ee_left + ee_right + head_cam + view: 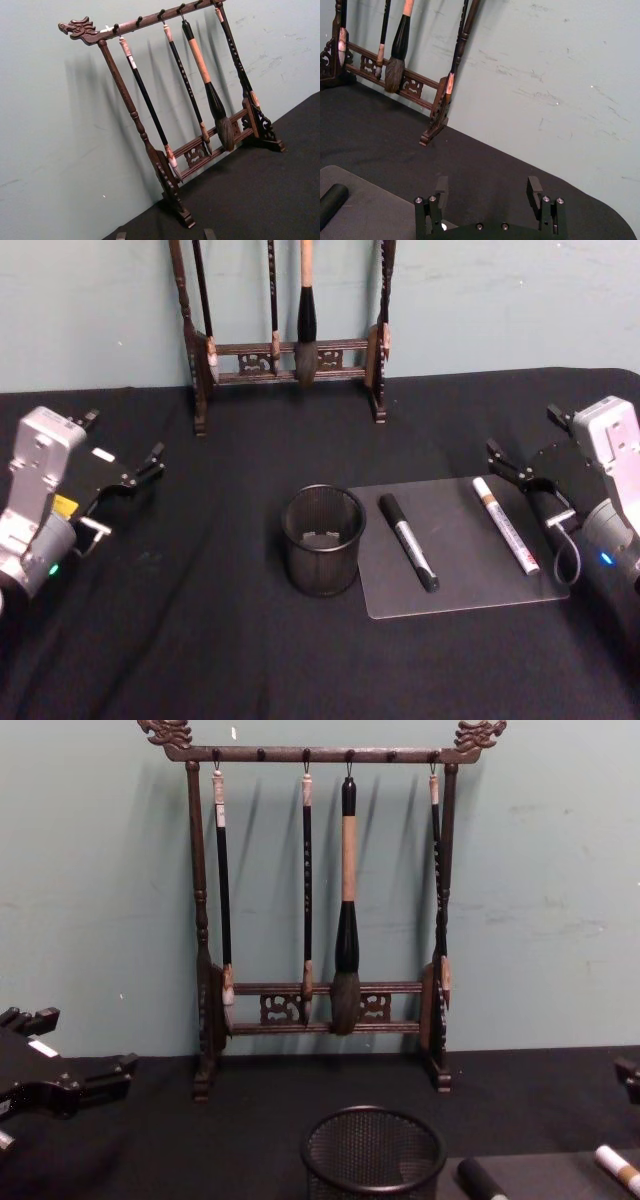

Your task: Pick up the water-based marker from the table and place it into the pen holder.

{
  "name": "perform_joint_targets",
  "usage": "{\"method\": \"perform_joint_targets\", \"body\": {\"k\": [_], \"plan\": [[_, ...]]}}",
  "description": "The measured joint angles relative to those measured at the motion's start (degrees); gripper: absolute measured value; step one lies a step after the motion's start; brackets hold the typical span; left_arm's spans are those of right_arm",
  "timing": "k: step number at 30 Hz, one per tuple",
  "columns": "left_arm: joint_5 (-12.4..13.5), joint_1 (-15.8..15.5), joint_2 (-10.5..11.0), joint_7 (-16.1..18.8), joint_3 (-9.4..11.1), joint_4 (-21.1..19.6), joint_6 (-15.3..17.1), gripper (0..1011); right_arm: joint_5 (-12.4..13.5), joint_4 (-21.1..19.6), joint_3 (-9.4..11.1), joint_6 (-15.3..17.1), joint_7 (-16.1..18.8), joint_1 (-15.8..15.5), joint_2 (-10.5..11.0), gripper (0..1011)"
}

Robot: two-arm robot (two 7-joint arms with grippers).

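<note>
Two markers lie on a grey mat (460, 575) right of centre: a black one with a white label (408, 542) and a white one with a brown band (505, 524). I cannot tell which of them is the water-based marker. The pen holder (322, 540), a round black mesh cup, stands upright just left of the mat and holds nothing I can see. My right gripper (530, 440) hovers open beside the mat's far right corner, near the white marker's tip. Far to the left, my left gripper (125, 435) is open above the cloth. Neither gripper holds anything.
A tall dark wooden brush rack (285, 350) with several hanging brushes stands at the back centre against the pale wall. Black cloth (200, 640) covers the table. In the chest view the pen holder (373, 1152) rises in front of the rack (325, 920).
</note>
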Motion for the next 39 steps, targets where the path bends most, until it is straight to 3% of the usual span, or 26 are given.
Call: {"method": "perform_joint_targets", "body": {"k": [39], "plan": [[0.0, 0.0, 0.0, 0.0, 0.0, 0.0, 0.0, 1001, 0.0, 0.0, 0.0, 0.0, 0.0, 0.0, 0.0, 1003]]}}
